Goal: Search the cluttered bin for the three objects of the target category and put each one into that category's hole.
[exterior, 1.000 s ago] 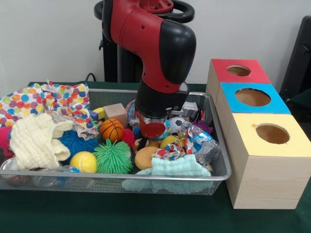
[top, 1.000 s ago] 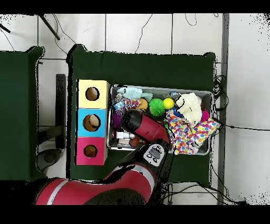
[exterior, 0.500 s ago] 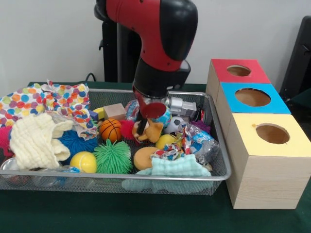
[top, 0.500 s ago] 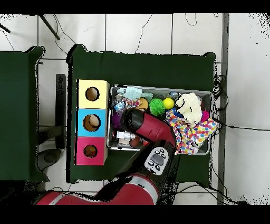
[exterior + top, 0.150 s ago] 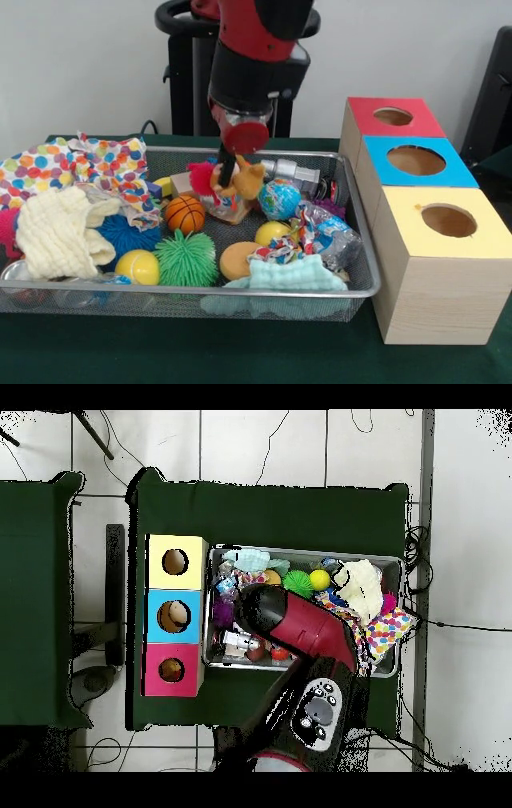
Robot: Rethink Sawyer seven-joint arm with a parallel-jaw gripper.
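Note:
My gripper (image 5: 228, 174) hangs over the middle of the wire mesh bin (image 5: 192, 301), shut on a small plush toy (image 5: 240, 184) with a tan body and a red tuft. The toy hangs just above the clutter, between a basketball (image 5: 184, 214) and a globe ball (image 5: 279, 199). To the right stand three wooden boxes with round holes: red top (image 5: 370, 112), blue top (image 5: 384, 164), yellow top (image 5: 416, 232). In the overhead view the arm (image 5: 285, 624) covers the bin's centre and hides the gripper and toy; the boxes (image 5: 150, 616) line the bin's left side.
The bin also holds a green spiky ball (image 5: 186, 260), a yellow ball (image 5: 138, 266), a blue spiky ball (image 5: 128, 234), a cream cloth (image 5: 56, 232), a polka-dot cloth (image 5: 72, 164), a mint cloth (image 5: 296, 274), crinkled wrappers (image 5: 328, 232) and a silver toy (image 5: 292, 170).
The arm has risen from down in the clutter, lifting the plush toy out of the pile and carrying it slightly left in the front view. The globe ball now shows.

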